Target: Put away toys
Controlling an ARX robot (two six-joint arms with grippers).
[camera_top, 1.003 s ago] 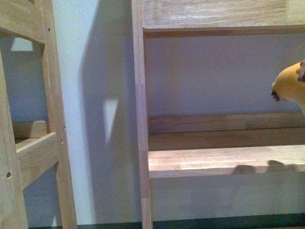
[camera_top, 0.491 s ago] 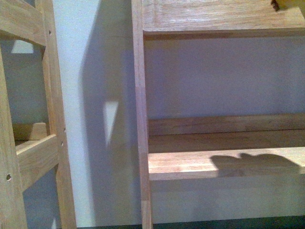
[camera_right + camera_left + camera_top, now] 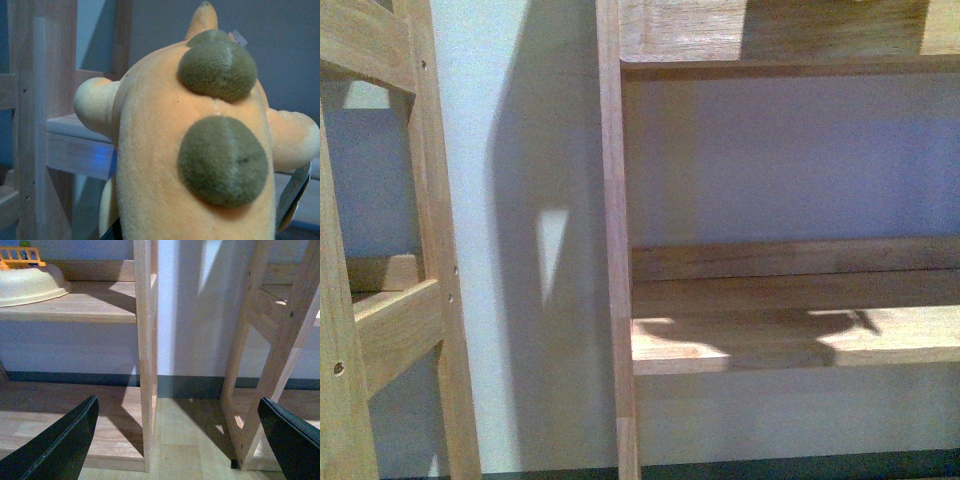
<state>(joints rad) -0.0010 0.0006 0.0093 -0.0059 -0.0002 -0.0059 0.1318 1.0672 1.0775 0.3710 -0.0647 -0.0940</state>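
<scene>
One plush toy [image 3: 200, 130], orange-yellow w/ two olive-brown spots, clamped in right gripper [image 3: 202, 222]; a metal finger [image 3: 296, 192] pressed against its flank, the other side barely showing at frame edge. Held in the air, off any surface, w/ a pale shelf edge [image 3: 75, 145] behind and lower.

Left gripper [image 3: 177, 440] spread wide, nothing between the dark fingers [image 3: 65, 440], hanging low over the wood floor [image 3: 175, 440].

Step in hand, prob: carrying the toy to a shelf for set-down. To do it well:
- Keep the squeeze firm but not crushing; soft body, likely to sag or slip if loosened in mid-air.
- Clear the shelf lip before moving inward, else the round belly may catch on the edge.
- Lower till the base is resting on wood, then let go; a drop from height could roll it off.
- Leave the left arm parked low, away from the post [image 3: 145, 355].

View vs view:
- Front view: no toy, no arms at all. Only the lower shelf board [image 3: 790, 340] w/ a broad shadow across it, the upper board [image 3: 780, 30] also shaded, and the upright [image 3: 612, 250]. Shadow hints at something overhead; not provable from here.
- Right wrist view: the sole proof of the grasp.
- Left wrist view: a cream bowl [image 3: 30, 285] on a shelf w/ an orange toy fence [image 3: 20, 255] behind it, absent from the other two.
</scene>
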